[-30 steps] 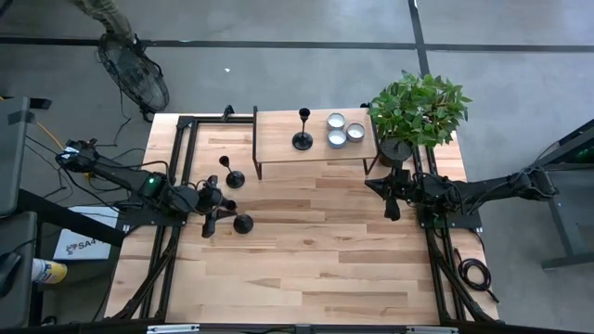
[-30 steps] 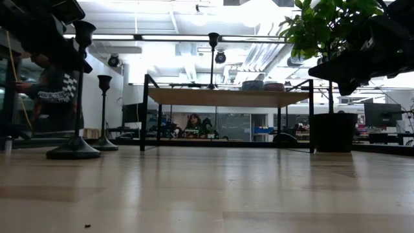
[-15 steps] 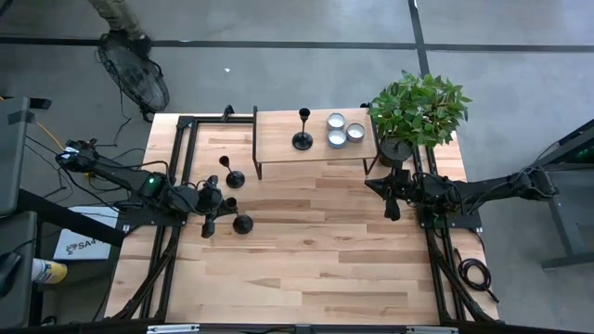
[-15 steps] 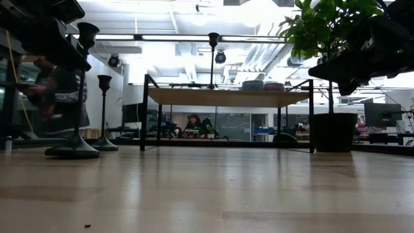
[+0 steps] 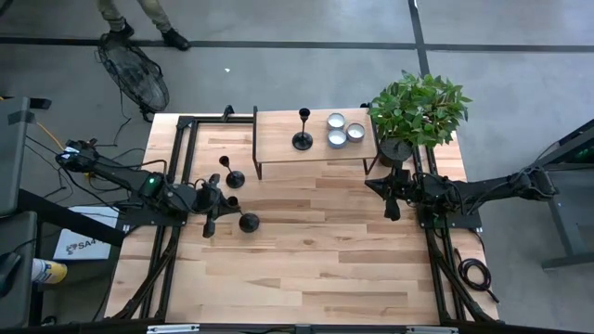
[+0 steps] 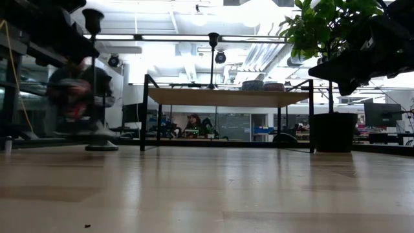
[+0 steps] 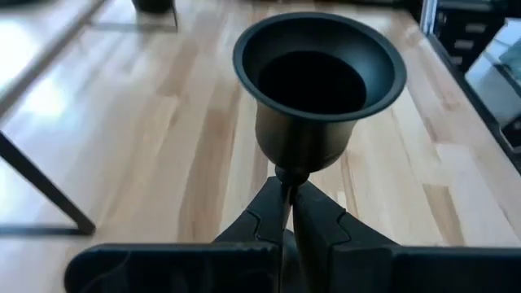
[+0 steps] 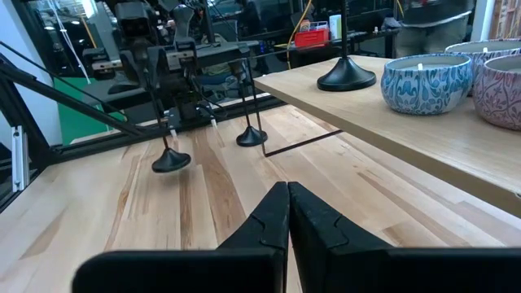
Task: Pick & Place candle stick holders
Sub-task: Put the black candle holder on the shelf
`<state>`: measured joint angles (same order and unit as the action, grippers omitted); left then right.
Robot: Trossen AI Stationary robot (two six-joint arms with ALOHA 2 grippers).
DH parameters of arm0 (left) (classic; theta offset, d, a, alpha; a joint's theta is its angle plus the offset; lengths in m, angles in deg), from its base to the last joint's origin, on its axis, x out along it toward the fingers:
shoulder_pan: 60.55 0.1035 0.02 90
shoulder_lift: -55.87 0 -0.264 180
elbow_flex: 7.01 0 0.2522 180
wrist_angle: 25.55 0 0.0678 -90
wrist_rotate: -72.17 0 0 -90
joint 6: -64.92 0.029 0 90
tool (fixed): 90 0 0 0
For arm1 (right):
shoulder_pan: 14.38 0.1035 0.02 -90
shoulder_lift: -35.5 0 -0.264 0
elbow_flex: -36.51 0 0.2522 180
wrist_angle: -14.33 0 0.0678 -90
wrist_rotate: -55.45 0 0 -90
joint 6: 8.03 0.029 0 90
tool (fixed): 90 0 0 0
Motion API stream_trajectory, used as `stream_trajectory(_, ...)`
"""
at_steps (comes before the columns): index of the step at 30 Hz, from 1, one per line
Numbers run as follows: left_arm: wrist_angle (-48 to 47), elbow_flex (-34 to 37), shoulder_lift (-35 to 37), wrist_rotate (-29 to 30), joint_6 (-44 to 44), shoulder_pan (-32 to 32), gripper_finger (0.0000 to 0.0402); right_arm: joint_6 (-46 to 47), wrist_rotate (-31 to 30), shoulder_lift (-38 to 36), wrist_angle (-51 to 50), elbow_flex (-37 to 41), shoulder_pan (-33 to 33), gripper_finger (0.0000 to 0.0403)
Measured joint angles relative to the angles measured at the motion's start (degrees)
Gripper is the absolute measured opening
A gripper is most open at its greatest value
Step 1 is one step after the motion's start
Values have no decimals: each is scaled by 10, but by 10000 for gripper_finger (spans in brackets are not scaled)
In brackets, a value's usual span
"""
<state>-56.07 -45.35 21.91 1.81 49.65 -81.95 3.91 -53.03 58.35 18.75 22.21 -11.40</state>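
Wood table [image 5: 316, 250]; left end effector [image 7: 286, 203] clamped on candlestick holder [image 7: 317, 81]; right end effector [image 8: 287, 213] together.

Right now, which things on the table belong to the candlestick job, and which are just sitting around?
Job:
- candlestick holder held in the left gripper
- second holder on the table
- third holder on the wooden shelf

Not part of it:
- three candle tins
- potted plant
- right gripper, waiting

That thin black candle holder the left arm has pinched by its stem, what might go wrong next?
The left gripper grips only the held holder's thin stem, so its heavy base might swing or slip. A second holder stands close by and could get knocked. The raised shelf's edge is near too, and the base might clip it.
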Motion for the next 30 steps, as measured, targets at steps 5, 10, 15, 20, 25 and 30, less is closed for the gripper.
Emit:
stream_trajectory(5, 42, 0, -1, 9, 31, 0, 6, 0, 0, 0, 0, 0, 0, 3)
stream_trajectory(10, 89, 0, -1, 11, 62, 0, 6, 0, 0, 0, 0, 0, 0, 3)
stream_trajectory(15, 124, 0, -1, 10, 77, 0, 6, 0, 0, 0, 0, 0, 0, 3)
stream_trajectory(20, 155, 0, -1, 10, 88, 0, 6, 0, 0, 0, 0, 0, 0, 3)
stream_trajectory(25, 188, 0, -1, 16, 95, 0, 6, 0, 0, 0, 0, 0, 0, 3)
stream_trajectory(30, 200, -11, -1, 42, 106, 0, 6, 0, 0, 0, 0, 0, 0, 3)
